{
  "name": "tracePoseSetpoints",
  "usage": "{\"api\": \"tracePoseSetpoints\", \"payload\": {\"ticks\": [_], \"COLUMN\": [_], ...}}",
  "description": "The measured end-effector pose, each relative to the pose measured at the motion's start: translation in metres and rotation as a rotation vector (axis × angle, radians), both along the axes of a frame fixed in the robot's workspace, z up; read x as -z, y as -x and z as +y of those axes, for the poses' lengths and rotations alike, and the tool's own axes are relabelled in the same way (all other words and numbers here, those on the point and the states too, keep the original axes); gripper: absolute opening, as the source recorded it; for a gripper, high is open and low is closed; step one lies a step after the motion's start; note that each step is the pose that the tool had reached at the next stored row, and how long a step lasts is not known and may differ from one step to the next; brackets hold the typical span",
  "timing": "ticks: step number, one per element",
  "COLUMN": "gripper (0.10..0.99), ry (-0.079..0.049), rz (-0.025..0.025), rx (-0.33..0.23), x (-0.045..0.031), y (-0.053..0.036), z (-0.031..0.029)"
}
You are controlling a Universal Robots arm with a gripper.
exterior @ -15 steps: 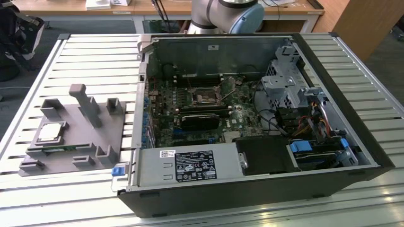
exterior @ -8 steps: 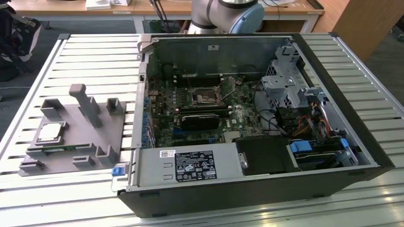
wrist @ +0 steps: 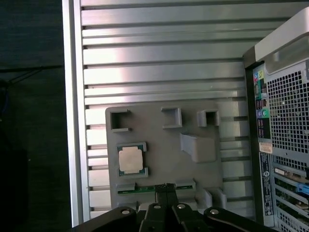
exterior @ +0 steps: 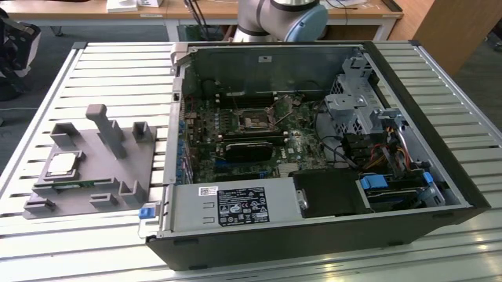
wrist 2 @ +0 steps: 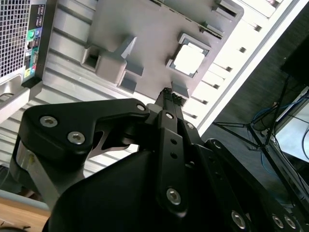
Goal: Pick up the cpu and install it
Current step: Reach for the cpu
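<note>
The cpu [exterior: 64, 164] is a flat silvery square lying in a pocket of the grey holder [exterior: 149, 158] on the slatted table, at the exterior view's left. Both wrist views look down on the cpu [wrist: 131, 160] [wrist 2: 189, 60] in the holder [wrist: 159, 145] [wrist 2: 145, 24]. My gripper [wrist: 166, 187] [wrist 2: 169, 94] hangs well above the holder, offset to one side of the cpu. Its black fingers are pressed together with nothing between them. The open socket [exterior: 257, 121] sits on the motherboard inside the computer case [exterior: 314, 235].
A narrow green memory stick [exterior: 79, 185] [wrist: 145, 189] lies in a slot of the holder near the cpu. A tall grey post [exterior: 106, 126] rises from the holder. The case's rear panel [wrist: 285, 145] stands beside the holder. The table edge [wrist: 72, 121] drops to dark floor.
</note>
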State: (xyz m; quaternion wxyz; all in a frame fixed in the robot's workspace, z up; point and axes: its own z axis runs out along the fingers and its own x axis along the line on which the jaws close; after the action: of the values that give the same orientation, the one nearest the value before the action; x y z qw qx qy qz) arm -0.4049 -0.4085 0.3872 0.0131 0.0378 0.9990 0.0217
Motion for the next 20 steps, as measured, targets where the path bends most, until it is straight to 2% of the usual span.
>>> {"api": "tracePoseSetpoints", "payload": {"ticks": [20], "gripper": [0.106], "ry": [0.000], "rz": [0.0001], "rx": [0.000], "x": [0.0018], "y": [0.0347], "z": [0.0000]}}
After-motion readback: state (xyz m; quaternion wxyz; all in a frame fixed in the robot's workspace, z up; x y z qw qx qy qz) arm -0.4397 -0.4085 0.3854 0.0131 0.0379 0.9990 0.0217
